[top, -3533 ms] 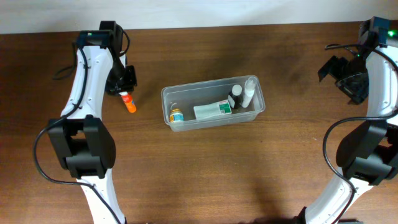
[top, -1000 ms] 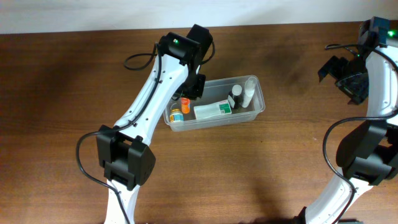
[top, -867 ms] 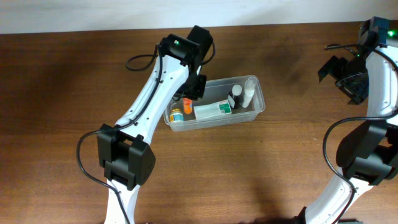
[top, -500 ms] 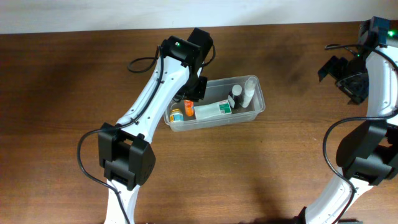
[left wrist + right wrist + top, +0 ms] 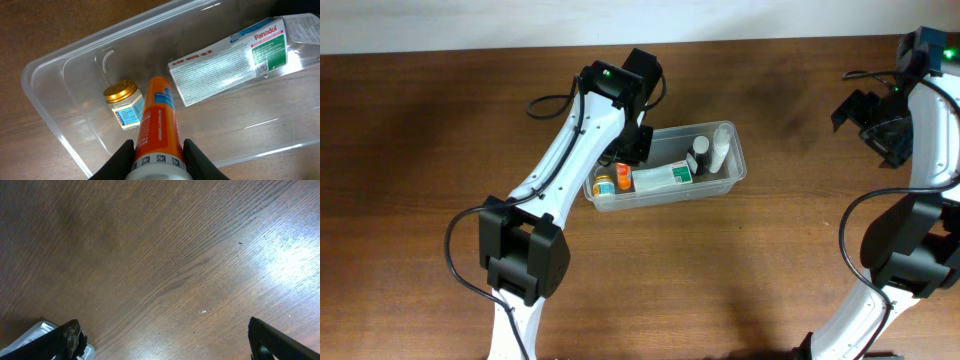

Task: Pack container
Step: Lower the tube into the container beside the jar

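Observation:
The clear plastic container (image 5: 738,172) sits mid-table, also seen from above in the left wrist view, container (image 5: 45,95). My left gripper (image 5: 158,160) hangs over its left end, shut on an orange tube (image 5: 156,122) with a white cap, the tube (image 5: 621,174) pointing down into the tub. Inside lie a small gold-lidded jar (image 5: 122,101), a white and green Panadol box (image 5: 230,57), and at the right end a white bottle (image 5: 720,148) and a dark bottle (image 5: 698,154) with a white cap. My right gripper (image 5: 162,342) is open over bare wood at the far right, holding nothing.
Brown wooden table (image 5: 720,260) all round the tub. The left arm (image 5: 560,170) reaches from the front left across to the container. The right arm (image 5: 910,150) stands along the right edge. A pale wall runs along the back edge.
Over the last second the left gripper with the orange tube has shifted slightly right and lower into the container's left end. Earlier the tube was held above the table at the left. Right arm unmoved.

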You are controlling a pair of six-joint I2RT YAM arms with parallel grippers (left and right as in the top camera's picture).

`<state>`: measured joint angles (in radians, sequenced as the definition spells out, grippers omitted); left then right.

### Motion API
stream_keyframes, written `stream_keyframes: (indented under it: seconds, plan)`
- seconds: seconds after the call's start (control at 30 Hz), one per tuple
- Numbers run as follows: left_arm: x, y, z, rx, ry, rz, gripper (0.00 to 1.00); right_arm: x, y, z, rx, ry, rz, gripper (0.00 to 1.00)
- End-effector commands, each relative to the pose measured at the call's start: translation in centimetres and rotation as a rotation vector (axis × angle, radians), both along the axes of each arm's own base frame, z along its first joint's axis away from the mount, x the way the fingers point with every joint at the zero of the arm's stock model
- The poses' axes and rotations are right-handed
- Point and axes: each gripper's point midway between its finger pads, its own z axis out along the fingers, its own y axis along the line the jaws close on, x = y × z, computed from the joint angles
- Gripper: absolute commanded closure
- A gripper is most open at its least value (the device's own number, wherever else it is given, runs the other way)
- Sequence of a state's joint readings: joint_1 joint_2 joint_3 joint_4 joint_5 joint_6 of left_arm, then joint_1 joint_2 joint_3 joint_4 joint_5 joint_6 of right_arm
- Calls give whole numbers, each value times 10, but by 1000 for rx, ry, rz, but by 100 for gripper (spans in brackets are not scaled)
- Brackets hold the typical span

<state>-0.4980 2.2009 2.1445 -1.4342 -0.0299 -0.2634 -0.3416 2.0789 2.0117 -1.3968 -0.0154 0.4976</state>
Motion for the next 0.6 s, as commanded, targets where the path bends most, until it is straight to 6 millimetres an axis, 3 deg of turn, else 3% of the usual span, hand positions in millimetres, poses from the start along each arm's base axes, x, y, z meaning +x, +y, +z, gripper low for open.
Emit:
stream_keyframes:
  seconds: [0.0,0.57]
  plan:
    - [-1,0,2,-14,1,16,70,0,-2,5,-16,-10,-10,2]
    - [-10,5,-17,12,48,16,70,0,-2,5,-16,-10,-10,2]
